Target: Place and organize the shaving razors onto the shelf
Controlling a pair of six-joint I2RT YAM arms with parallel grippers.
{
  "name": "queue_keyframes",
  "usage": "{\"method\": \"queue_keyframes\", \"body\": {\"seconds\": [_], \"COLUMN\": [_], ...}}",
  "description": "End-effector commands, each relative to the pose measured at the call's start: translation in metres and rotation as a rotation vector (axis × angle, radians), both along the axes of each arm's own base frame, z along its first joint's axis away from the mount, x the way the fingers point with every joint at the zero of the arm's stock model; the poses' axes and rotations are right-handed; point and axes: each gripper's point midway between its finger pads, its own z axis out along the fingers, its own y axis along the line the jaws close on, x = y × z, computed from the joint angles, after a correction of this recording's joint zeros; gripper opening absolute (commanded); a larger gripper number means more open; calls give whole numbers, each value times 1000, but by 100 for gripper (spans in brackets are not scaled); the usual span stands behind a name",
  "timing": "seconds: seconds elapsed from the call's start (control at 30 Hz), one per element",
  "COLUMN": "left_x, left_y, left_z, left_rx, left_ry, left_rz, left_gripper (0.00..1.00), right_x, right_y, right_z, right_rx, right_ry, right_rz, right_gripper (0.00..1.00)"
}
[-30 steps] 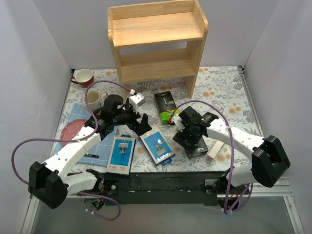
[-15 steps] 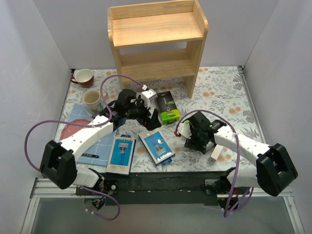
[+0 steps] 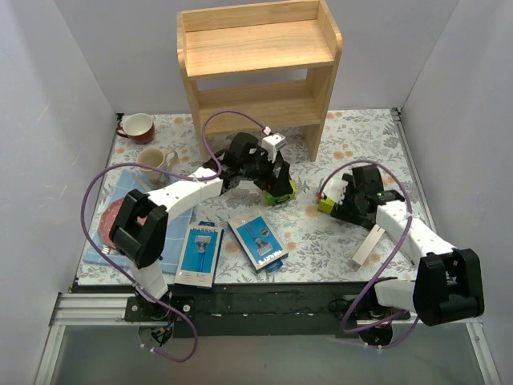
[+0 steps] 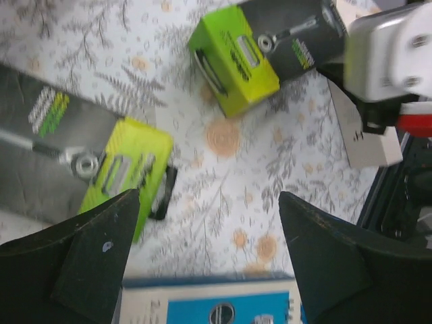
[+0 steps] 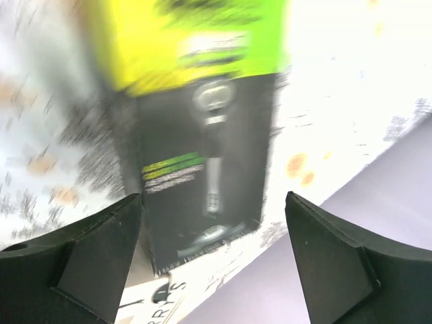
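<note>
The wooden shelf (image 3: 256,48) stands at the back with both tiers bare. My left gripper (image 3: 276,178) (image 4: 208,192) is open, well above the cloth beside a black box with a lime-green end (image 3: 280,191) (image 4: 101,162). My right gripper (image 3: 341,200) (image 5: 212,196) is open over the black end of the second black box (image 3: 326,205) (image 5: 202,128) (image 4: 250,54). Two blue razor packs (image 3: 200,251) (image 3: 258,243) lie flat near the front, and one shows in the left wrist view (image 4: 216,307). One white box (image 3: 369,245) (image 5: 135,300) lies by the right arm. The other white box shows partly in the right wrist view.
A red mug (image 3: 138,126) and a white mug (image 3: 156,163) stand at the back left. A red plate (image 3: 116,216) lies on a blue cloth (image 3: 100,245) at the left. Grey walls close in both sides.
My left arm has swung right and farther back to the black box by the shelf. My right gripper has moved back and right. The white box has shifted slightly right.
</note>
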Motion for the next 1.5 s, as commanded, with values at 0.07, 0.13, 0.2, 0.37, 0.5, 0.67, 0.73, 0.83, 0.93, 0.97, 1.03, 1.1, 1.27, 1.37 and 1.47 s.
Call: {"method": "queue_keyframes", "body": {"seconds": [0.07, 0.13, 0.2, 0.37, 0.5, 0.67, 0.73, 0.83, 0.93, 0.97, 1.03, 1.1, 1.27, 1.37, 1.47], "left_x": [39, 45, 48, 61, 58, 58, 58, 57, 56, 57, 58, 60, 66, 69, 65], "left_y": [-63, -73, -84, -104, -118, -119, -119, -120, -124, -126, -126, -128, -130, -123, -122], "left_z": [2, 0, -10, -26, -36, -68, -77, -88, -99, -100, -108, -115, -124, -132, -133], "left_rx": [-105, -152, -198, -282, -313, -278, -265, -257, -249, -247, -239, -232, -208, -166, -163], "left_ry": [83, 136, 225, 346, 421, 488, 506, 528, 545, 542, 553, 555, 540, 537, 549], "left_rz": [43, 73, 113, 183, 184, 237, 251, 251, 249, 255, 265, 269, 312, 358, 352], "left_gripper": [79, 76, 69, 61, 57, 45, 42, 39, 39, 39, 38, 35, 33, 36, 37], "right_x": [18, 15, 13, 10, 11, 8, 7, 5, -6, -8, -14, -23, -33, -34, -32], "right_y": [36, 39, 37, 26, 25, 26, 29, 37, 43, 43, 43, 42, 44, 45, 45], "right_z": [64, 71, 72, 77, 86, 87, 91, 96, 94, 93, 89, 85, 83, 82, 81], "right_rx": [402, 464, 481, 474, 505, 555, 579, 642, 679, 681, 675, 665, 679, 690, 695], "right_ry": [-11, -1, 13, 47, 54, 84, 99, 124, 166, 171, 187, 211, 235, 242, 235], "right_rz": [-193, -255, -307, -411, -461, -549, -576, -601, -613, -617, -630, -637, -656, -666, -670], "right_gripper": [94, 94, 94, 93, 93, 91, 91, 89, 85, 85, 84, 84, 84, 84, 84]}}
